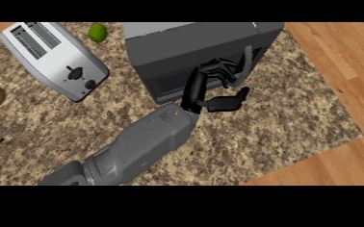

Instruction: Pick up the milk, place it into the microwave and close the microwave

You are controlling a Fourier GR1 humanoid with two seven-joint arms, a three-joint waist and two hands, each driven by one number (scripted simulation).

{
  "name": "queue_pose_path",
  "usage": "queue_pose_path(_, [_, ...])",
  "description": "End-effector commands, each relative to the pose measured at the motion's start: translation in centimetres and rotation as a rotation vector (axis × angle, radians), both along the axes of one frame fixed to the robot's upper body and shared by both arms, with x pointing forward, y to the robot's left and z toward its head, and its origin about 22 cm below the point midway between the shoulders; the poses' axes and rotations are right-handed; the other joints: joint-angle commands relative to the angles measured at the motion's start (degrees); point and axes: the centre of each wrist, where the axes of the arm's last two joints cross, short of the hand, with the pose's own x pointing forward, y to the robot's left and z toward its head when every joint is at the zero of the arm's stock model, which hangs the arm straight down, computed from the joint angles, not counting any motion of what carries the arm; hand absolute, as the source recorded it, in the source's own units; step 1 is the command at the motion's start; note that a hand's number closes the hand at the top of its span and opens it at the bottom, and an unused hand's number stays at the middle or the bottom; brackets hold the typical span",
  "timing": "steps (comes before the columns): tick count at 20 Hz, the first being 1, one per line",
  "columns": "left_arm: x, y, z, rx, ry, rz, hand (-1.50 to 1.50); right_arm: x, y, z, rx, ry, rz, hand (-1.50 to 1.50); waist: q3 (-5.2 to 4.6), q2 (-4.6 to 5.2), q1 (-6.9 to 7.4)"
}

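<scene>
Microwave: 1 dark grey microwave stood at the top centre of the speckled counter, its front face turned toward the view's lower edge.
Door: lay flush with the body, so the door read as closed; a dark window showed on the front.
Handle: a pale vertical bar sat at the right end of the front.
Contents: the inside was hidden behind the door.
Milk: did not show anywhere in the head view; whether it sat inside the microwave could not be told.
Left forearm: 1 grey forearm came in from the lower left and ran diagonally up to the microwave's front.
Left hand: the left hand was raised against the door face, just left of the handle. Fingers were curled in, thumb stuck out to the right below them, and nothing showed between them. Contact with the handle could not be told.
Toaster: 1 silver toaster with 2 slots lay at upper left, well apart from the hand.
Green fruit: 1 round green fruit sat between the toaster and the microwave, near the top.
Surround: wood surface bordered the counter at right.
Obstruction: the hand and wrist covered part of the door's right half.
</scene>
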Motion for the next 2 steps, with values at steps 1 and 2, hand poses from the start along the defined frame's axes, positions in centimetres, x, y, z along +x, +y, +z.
queue_pose_path(1, [1.24,3.69,-3.61,0.048,0.151,0.241,-1.50,-0.61,-0.15,0.23,-0.005,0.008,-0.002,-1.50,-0.06,0.27,1.08])
queue_pose_path(2, [1.42,3.74,-3.51,0.050,0.138,0.246,-1.50,-0.63,-0.06,0.53,-0.003,0.002,-0.005,-1.50,-0.12,0.15,2.19])
